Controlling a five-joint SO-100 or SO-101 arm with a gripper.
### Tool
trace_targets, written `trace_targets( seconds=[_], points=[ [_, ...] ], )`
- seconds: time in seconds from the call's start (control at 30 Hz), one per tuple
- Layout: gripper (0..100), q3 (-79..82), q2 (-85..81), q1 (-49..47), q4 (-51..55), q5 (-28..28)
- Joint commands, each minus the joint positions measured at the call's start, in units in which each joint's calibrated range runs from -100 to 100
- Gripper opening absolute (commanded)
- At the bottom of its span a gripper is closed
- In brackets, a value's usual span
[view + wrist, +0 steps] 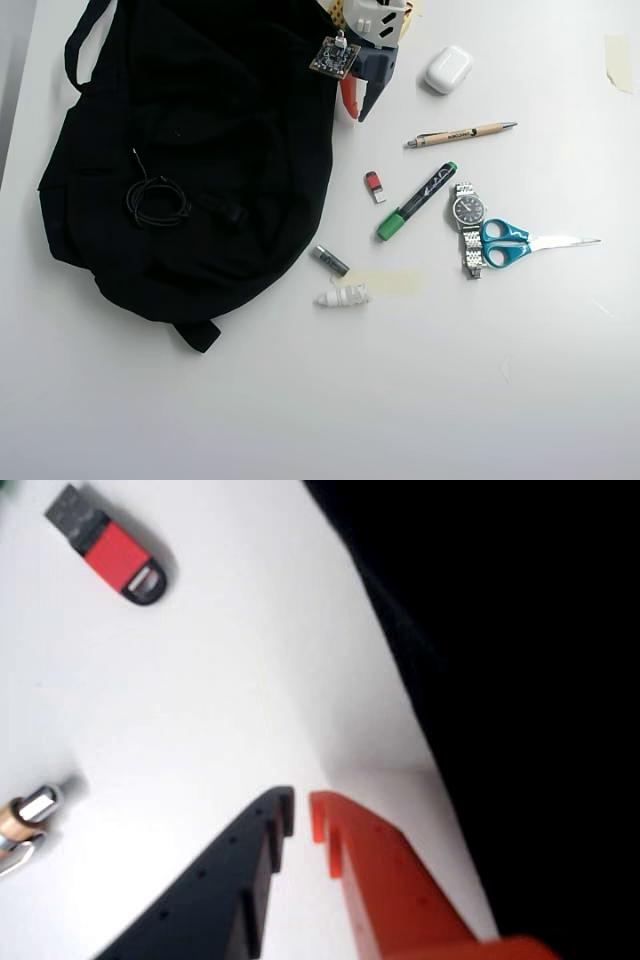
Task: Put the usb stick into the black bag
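The usb stick (374, 186) is small, with a red body and a silver end. It lies on the white table just right of the black bag (190, 150), a large backpack with a coiled cord. In the wrist view the stick (115, 555) is at the upper left and the bag (520, 680) fills the right side. My gripper (354, 112) hovers at the bag's upper right edge, above the stick in the overhead view. In the wrist view my gripper (301, 815) has a black and an orange finger, tips almost touching and empty.
A pen (462, 134), green marker (416, 201), watch (467, 225), teal scissors (520, 243) and white earbud case (447, 69) lie right of the stick. A grey battery (329, 260), white ribbed piece (342, 296) and tape strip (385, 282) lie below it. The pen tip (25, 820) shows in the wrist view.
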Motion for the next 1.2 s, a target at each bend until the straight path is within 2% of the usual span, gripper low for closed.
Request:
trace_targets(
  seconds=[0.0,0.43,0.6,0.63,0.77,1.17],
  points=[
    [2,0.74,0.32,-0.76,0.37,0.22],
    [2,0.74,0.32,-0.84,0.37,0.28],
    [3,-5.64,0.98,-2.63,2.01,7.04],
    [6,-8.61,0.48,-2.41,2.35,7.72],
    [12,-13.64,1.48,-2.41,2.35,8.93],
    [13,-20.65,2.06,-5.25,2.69,9.14]
  ],
)
